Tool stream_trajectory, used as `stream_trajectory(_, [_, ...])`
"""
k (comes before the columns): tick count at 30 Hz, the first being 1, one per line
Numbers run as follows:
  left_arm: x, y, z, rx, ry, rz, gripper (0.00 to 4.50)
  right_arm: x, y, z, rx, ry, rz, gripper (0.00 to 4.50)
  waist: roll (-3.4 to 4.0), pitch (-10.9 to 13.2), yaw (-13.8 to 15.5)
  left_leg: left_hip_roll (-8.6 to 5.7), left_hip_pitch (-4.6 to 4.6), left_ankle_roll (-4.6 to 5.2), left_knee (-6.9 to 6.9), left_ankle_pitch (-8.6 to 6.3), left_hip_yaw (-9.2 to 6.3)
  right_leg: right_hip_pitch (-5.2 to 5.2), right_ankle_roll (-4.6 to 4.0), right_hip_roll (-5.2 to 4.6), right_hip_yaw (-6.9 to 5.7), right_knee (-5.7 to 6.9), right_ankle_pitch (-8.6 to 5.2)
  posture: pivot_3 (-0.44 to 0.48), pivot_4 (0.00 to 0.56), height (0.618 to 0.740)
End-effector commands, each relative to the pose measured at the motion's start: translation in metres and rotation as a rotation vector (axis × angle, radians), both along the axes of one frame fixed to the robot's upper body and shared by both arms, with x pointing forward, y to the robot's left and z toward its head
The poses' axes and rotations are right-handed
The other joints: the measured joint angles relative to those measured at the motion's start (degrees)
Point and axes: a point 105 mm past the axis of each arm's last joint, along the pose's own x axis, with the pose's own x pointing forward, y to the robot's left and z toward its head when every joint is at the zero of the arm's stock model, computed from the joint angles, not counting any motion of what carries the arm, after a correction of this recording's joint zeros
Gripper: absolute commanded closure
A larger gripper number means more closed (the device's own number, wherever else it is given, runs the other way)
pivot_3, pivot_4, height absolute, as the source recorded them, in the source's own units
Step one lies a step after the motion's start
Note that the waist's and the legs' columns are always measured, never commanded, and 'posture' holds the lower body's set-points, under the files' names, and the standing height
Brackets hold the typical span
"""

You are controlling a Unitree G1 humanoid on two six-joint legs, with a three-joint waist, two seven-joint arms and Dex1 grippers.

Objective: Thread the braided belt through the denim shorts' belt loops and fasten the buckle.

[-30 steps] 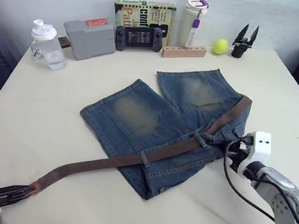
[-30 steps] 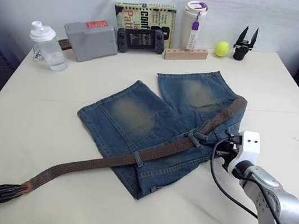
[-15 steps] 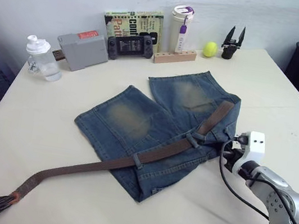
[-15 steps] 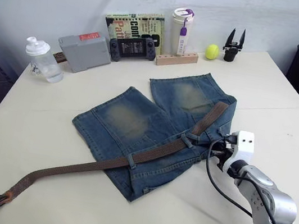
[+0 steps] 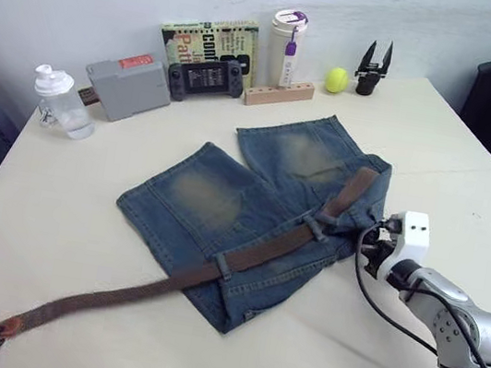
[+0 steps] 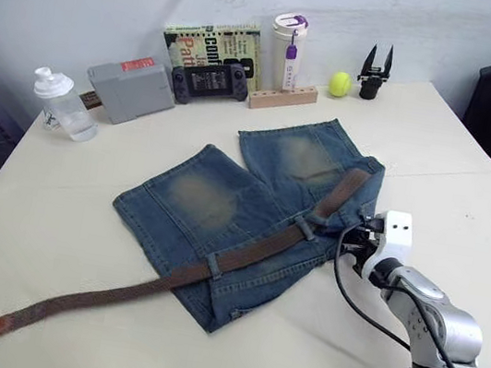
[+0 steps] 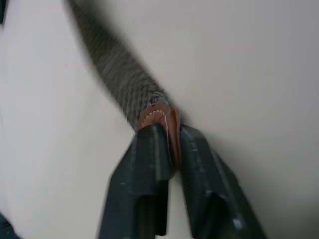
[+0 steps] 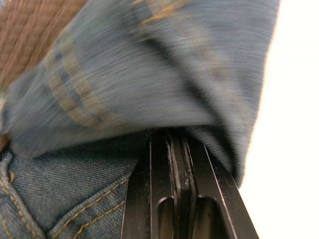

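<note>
Evidently both end effectors clamped: belt tip (image 7: 160, 119), shorts (image 8: 149, 84)

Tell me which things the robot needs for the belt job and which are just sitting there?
Needed: braided belt, denim shorts, belt loops, left gripper, right gripper.

Just sitting: water bottle, grey box, game controller, book, tumbler, tennis ball, wooden block.
</note>
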Motion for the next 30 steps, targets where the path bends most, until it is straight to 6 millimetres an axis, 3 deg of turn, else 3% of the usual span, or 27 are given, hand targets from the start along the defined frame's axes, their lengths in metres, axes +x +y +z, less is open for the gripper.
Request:
stream_trajectory(1, [0.004,0.002,-0.004,0.029,0.083,-0.029,1.71,0.0,-0.015,-0.012,-0.046,0.048,-0.07,4.5,-0.05,0.0,0.0,0.01,0.0,0.01,0.0,-0.01,0.0,0.0,0.0,0.0,0.0,0.01,0.0,0.0,0.15,0.726])
stream_trajectory(2, [0.017,-0.003,0.003,-0.005,0.046,-0.048,1.38,0.001,-0.015,-0.012,-0.047,0.048,-0.069,4.5,-0.07,0.0,0.1,0.01,0.0,0.02,0.01,-0.01,0.0,0.0,-0.01,0.0,0.0,0.01,0.0,0.0,0.15,0.726])
stream_trajectory(5, [0.059,-0.029,0.036,-0.129,-0.093,-0.164,0.29,0.002,-0.016,-0.011,-0.053,0.046,-0.072,3.53,-0.49,0.3,1.5,0.02,-0.08,0.02,0.15,-0.01,-0.01,-0.04,-0.01,-0.04,-0.03,0.08,-0.01,0.0,0.15,0.726])
stream_trajectory(7, [0.083,-0.054,0.056,-0.206,-0.16,-0.256,0.28,0.003,-0.016,-0.008,-0.05,0.04,-0.068,2.68,-1.0,0.4,2.5,0.08,-0.39,0.0,0.48,-0.02,-0.04,-0.23,-0.05,-0.18,-0.19,0.21,0.0,0.0,0.15,0.726])
stream_trajectory(10, [0.109,-0.1,0.081,-0.361,-0.129,-0.286,0.28,0.007,-0.017,-0.001,-0.032,0.025,-0.071,1.37,-2.84,1.3,2.6,0.25,-1.64,-0.34,1.69,0.07,-0.39,-1.08,-0.28,-0.49,-0.27,0.69,0.13,0.0,0.15,0.726])
stream_trajectory(13, [0.117,-0.144,0.096,-0.532,0.012,-0.292,0.28,0.008,-0.021,0.009,-0.037,-0.001,-0.074,0.06,-3.64,1.4,1.5,0.7,-2.79,-0.51,2.78,-0.24,-0.93,-1.31,-0.39,-0.07,-0.73,0.61,0.33,0.0,0.15,0.726])
stream_trajectory(16, [0.117,-0.167,0.104,-0.631,0.124,-0.297,0.28,0.007,-0.027,0.017,-0.029,-0.024,-0.08,0.02,-3.75,1.5,0.9,0.58,-3.91,-0.15,3.48,-0.54,-1.17,-1.65,-0.12,0.16,-1.55,0.26,0.63,0.0,0.15,0.726])
stream_trajectory(21, [0.102,-0.202,0.112,-0.701,0.284,-0.384,0.28,-0.008,-0.035,0.042,-0.066,-0.104,0.014,0.02,-3.11,2.2,1.6,0.2,-4.37,0.36,3.49,-0.62,-0.98,-1.63,0.64,0.35,-1.83,-0.69,1.05,0.0,0.15,0.726])
stream_trajectory(26, [0.071,-0.243,0.114,-0.841,0.479,-0.477,0.28,-0.026,-0.039,0.063,-0.151,-0.139,0.144,0.02,-2.82,2.7,3.0,0.13,-4.73,0.32,3.56,-0.64,-0.76,-1.7,0.68,0.65,-1.95,-0.95,1.06,0.0,0.15,0.726])
stream_trajectory(30, [0.066,-0.276,0.117,-0.919,0.518,-0.554,0.28,-0.038,-0.047,0.069,-0.271,-0.115,0.265,0.02,-2.48,3.1,3.7,0.25,-4.73,0.2,3.56,-0.63,-0.71,-1.69,0.67,0.87,-1.9,-1.0,1.06,0.0,0.15,0.726])
